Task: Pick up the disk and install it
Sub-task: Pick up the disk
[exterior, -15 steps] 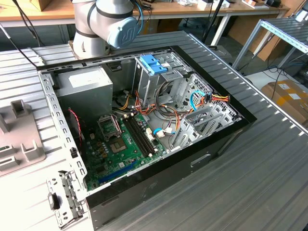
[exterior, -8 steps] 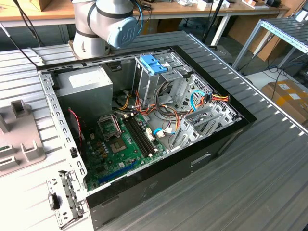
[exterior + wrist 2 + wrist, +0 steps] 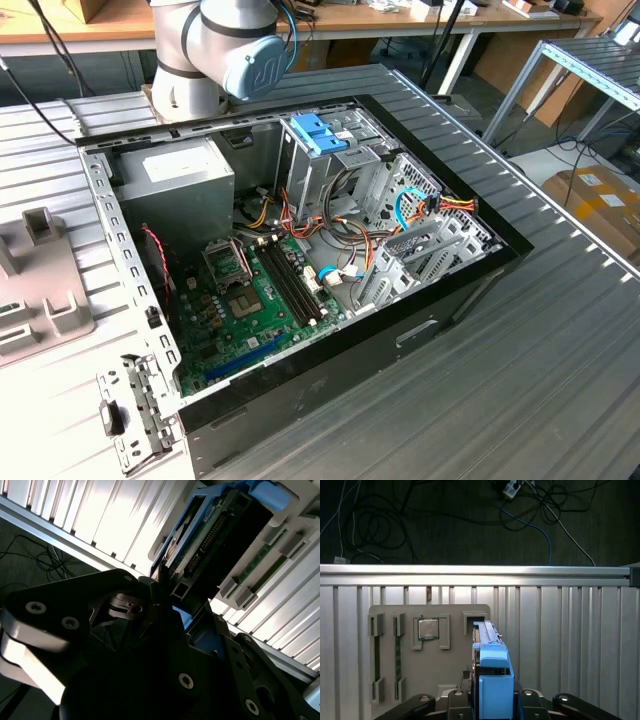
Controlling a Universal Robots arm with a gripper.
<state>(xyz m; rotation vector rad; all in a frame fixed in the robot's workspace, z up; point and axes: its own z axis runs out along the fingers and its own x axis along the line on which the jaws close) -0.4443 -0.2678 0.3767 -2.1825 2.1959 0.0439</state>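
Gripping the disk (image 3: 492,652) from both sides, the tool (image 3: 495,700) has its dark fingers (image 3: 522,700) drawn in tight against the light-blue carrier, with no gap showing between them and the plastic in the first wrist view. The disk is held in the air, blue end tab toward the camera, well above a grey fixture tray (image 3: 437,675). That tray lies flat on the ribbed metal bench (image 3: 570,645) and also carries a square processor chip (image 3: 427,628) in its own pocket and a green memory stick (image 3: 397,655) in a narrow channel. Beyond the bench edge, loose cables (image 3: 530,515) lie on the dark floor.

In the second wrist view the disk (image 3: 220,535) shows its connector end and circuit-board side, and the tool (image 3: 182,605) closes on it from below.

In the exterior view the arm (image 3: 220,50) rises behind an open computer case (image 3: 330,350) that sits on the bench (image 3: 560,380). A blue latch piece (image 3: 320,135) tops the tall metal cage (image 3: 300,170) inside. The fixture tray (image 3: 40,290) lies at the exterior view's left, well apart from the cage.
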